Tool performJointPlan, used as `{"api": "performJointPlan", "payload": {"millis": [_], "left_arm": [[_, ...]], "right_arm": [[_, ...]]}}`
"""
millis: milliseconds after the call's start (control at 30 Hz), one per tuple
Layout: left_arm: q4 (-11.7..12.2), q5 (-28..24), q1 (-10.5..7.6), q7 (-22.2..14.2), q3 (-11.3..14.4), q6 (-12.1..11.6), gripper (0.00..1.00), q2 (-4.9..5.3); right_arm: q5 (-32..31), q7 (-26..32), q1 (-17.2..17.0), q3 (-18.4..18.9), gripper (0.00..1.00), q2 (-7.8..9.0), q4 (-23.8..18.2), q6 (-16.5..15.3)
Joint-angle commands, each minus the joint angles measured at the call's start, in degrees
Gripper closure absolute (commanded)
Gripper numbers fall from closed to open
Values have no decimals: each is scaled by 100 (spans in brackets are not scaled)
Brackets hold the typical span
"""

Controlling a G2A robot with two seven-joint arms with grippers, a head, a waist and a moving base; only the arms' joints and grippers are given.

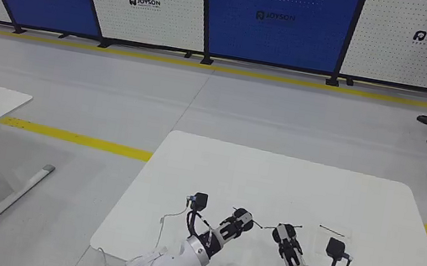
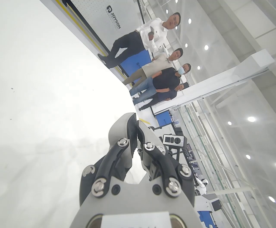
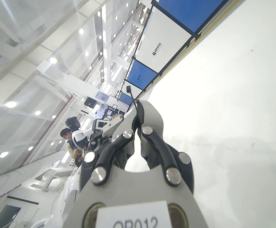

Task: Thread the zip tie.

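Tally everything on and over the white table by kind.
White table: 1
Grippers: 2, the left gripper and the right gripper
Zip ties: 3, a held zip tie in each gripper and a loose zip tie lying on the table
Total: 6

- The worktop (image 1: 291,180) looks smooth and matt white.
- The left pincer (image 2: 137,121) and right pincer (image 3: 136,109) have matt grey shells, black ribbed pads (image 2: 132,130) and shiny metal screws (image 2: 122,141).
- The zip tie (image 3: 132,96) is thin black plastic.
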Motion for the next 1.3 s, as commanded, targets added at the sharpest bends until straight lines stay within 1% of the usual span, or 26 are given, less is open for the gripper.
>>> {"api": "performJointPlan", "payload": {"millis": [0,67,167,433,600,700,1033,1267], "left_arm": [[0,0,0,0,0,0,100,0],[0,0,0,0,0,0,100,0],[0,0,0,0,0,0,100,0],[0,0,0,0,0,0,100,0],[0,0,0,0,0,0,100,0],[0,0,0,0,0,0,100,0],[0,0,0,0,0,0,100,0],[0,0,0,0,0,0,100,0]], "right_arm": [[-7,12,19,-7,100,-19,12,38],[-3,50,53,-21,100,-43,43,82],[0,224,113,-66,100,-75,82,250],[0,224,113,-66,100,-75,82,250],[114,318,17,81,100,-80,53,67],[102,344,-36,139,100,-84,17,24],[106,395,-112,257,100,-129,-31,-12],[72,457,-130,286,100,-168,-45,54]]}}
